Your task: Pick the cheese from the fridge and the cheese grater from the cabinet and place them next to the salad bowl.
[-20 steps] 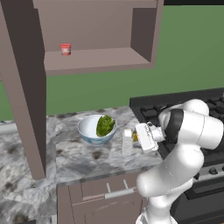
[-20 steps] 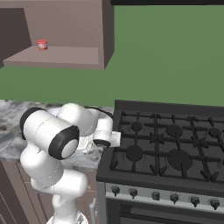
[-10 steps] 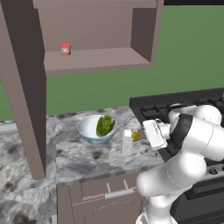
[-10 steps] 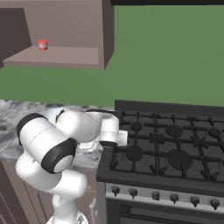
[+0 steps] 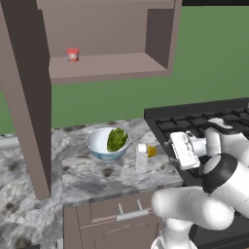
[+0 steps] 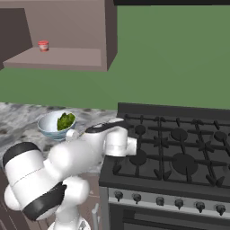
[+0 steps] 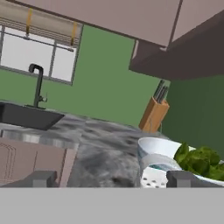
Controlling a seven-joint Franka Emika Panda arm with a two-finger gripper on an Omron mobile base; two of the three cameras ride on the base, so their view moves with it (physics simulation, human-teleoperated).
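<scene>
- Gripper (image 7: 109,178): the two dark finger tips are seen far apart at the bottom of the hand view; the jaws are spread wide and nothing is held between them. In the left base view the hand is seen over the front left part of the stove (image 5: 204,121), just right of the grater.
- Cheese grater (image 5: 141,156): stood upright on the marble counter (image 5: 92,170), near the counter's right edge beside the stove; free of the gripper. In the hand view its perforated white top is seen low, between the finger tips.
- Cheese (image 5: 152,151): a small yellow-orange chunk is seen on the counter just behind and right of the grater, close to the counter's right edge; whether the two touch cannot be told.
- Salad bowl (image 5: 99,143): white with a pale blue rim, green leaves piled on its right side; set on the counter just left of the grater, toward the back edge.
- Knife block (image 7: 153,114): wooden, tilted, noted in the hand view on the counter beyond the bowl.
- Cabinet (image 5: 107,68): open, above the counter; a small red jar (image 5: 73,54) is stood at the left of its shelf.
- Sink (image 7: 26,116) with a dark tap is seen far along the counter in the hand view, under a window.
</scene>
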